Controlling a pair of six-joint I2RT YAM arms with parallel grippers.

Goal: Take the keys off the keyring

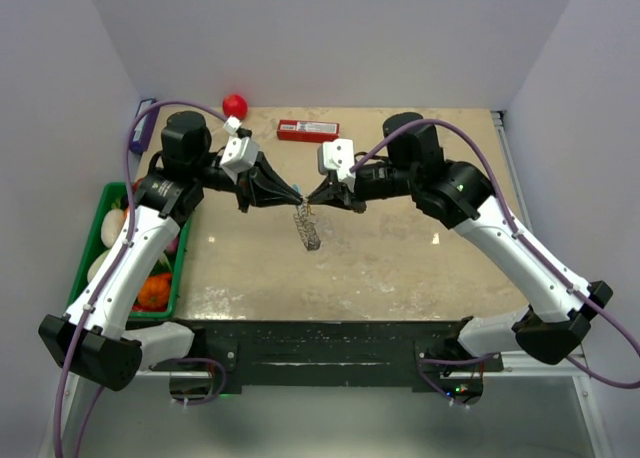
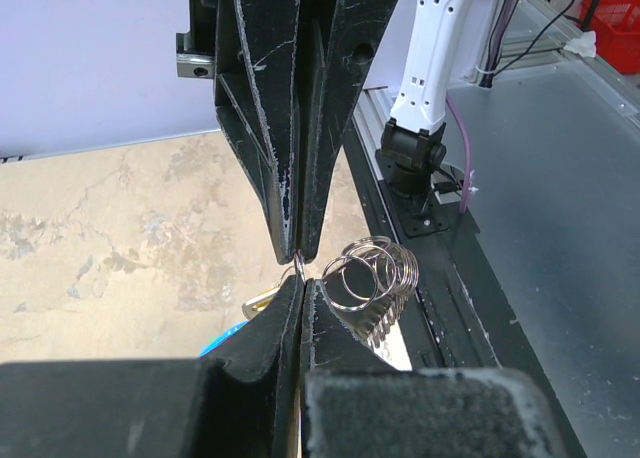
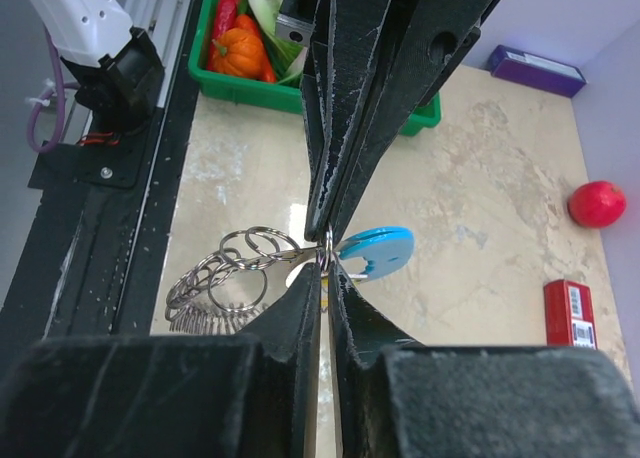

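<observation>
The left pincer (image 1: 296,199) and the right pincer (image 1: 313,199) meet tip to tip above the middle of the beige marbled surface (image 1: 400,263). The keyring (image 1: 309,228) hangs between them, and its lower end reaches down toward the surface.

In the left wrist view, the left pincer (image 2: 299,263) is clenched, with its 2 black fingers (image 2: 262,128) pressed together on a thin wire loop of the keyring (image 2: 368,275). A cluster of silvery rings fans out just to the right of the tips. The key (image 2: 257,301), a tiny brass-yellow piece, peeks out just left of the lower finger, with a sliver of blue below it.

In the right wrist view, the right pincer (image 3: 325,250) is also clamped tight on a wire loop of the keyring (image 3: 238,268). The bunched rings spread to the left of its tips, and the round blue tag (image 3: 378,248) sticks out to the right.

At the far edge of the surface sit a red ball (image 1: 234,105) and a red rectangular box (image 1: 308,130), well apart from the pincers. A green bin (image 1: 108,192) of toy produce, including a small orange pumpkin (image 3: 238,53), stands at the left side. A purple box (image 1: 143,126) lies by the far-left corner.
</observation>
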